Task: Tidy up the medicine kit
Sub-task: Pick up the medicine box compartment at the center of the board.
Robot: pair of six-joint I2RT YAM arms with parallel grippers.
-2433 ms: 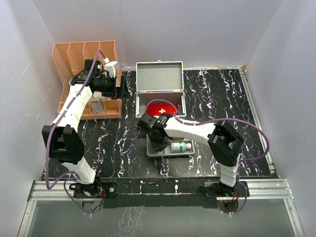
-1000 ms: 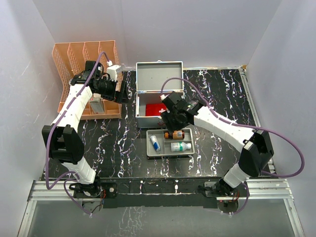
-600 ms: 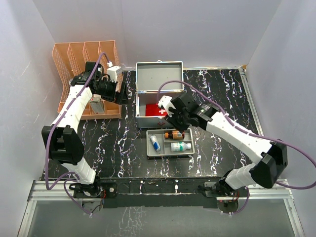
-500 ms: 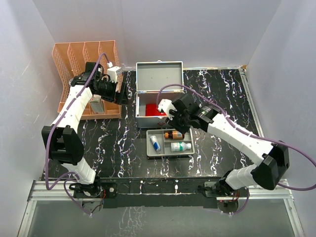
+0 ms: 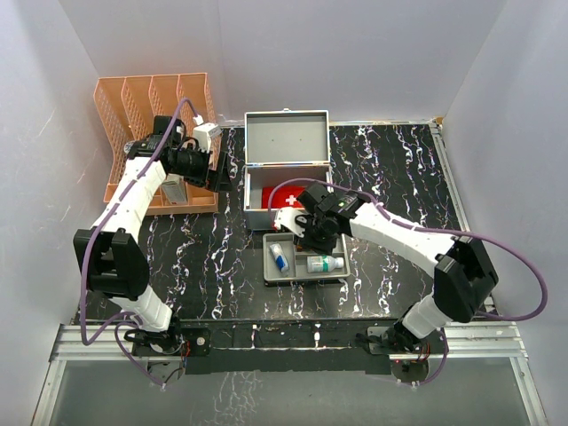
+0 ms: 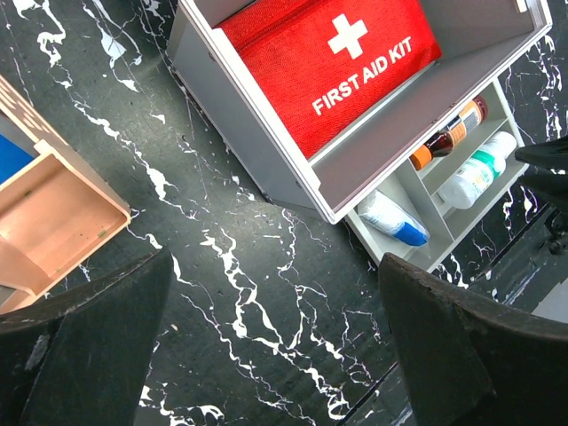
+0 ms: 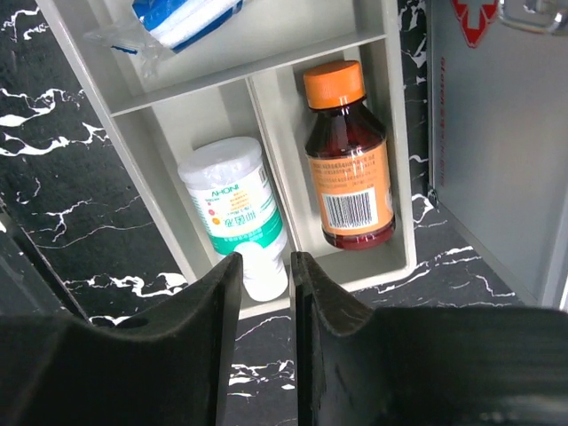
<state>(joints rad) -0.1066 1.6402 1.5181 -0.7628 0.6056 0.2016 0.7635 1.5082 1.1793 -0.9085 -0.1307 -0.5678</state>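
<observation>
The medicine kit [image 5: 287,138], a silver-grey metal case, stands open at the back with its lid up and a red first-aid pouch [image 5: 286,196] inside. Just in front lies a grey divided tray [image 5: 306,280] holding a blue-white packet [image 5: 280,257], a white bottle [image 5: 326,264] and an amber bottle [image 7: 349,173]. My right gripper [image 7: 266,266] hovers over the tray above the white bottle [image 7: 232,213]; its jaws stand a narrow gap apart with nothing between them. My left gripper [image 6: 275,355] hangs wide open over bare table left of the kit [image 6: 266,169].
An orange mesh desk organiser [image 5: 151,98] stands at the back left, with a white box [image 5: 173,189] in its front tray. White walls close in the black marbled table [image 5: 390,169] on three sides. The right arm's purple cable loops over the case front.
My right gripper has come from above the open case toward me, over the tray, and its jaws have narrowed. The left arm has barely shifted.
</observation>
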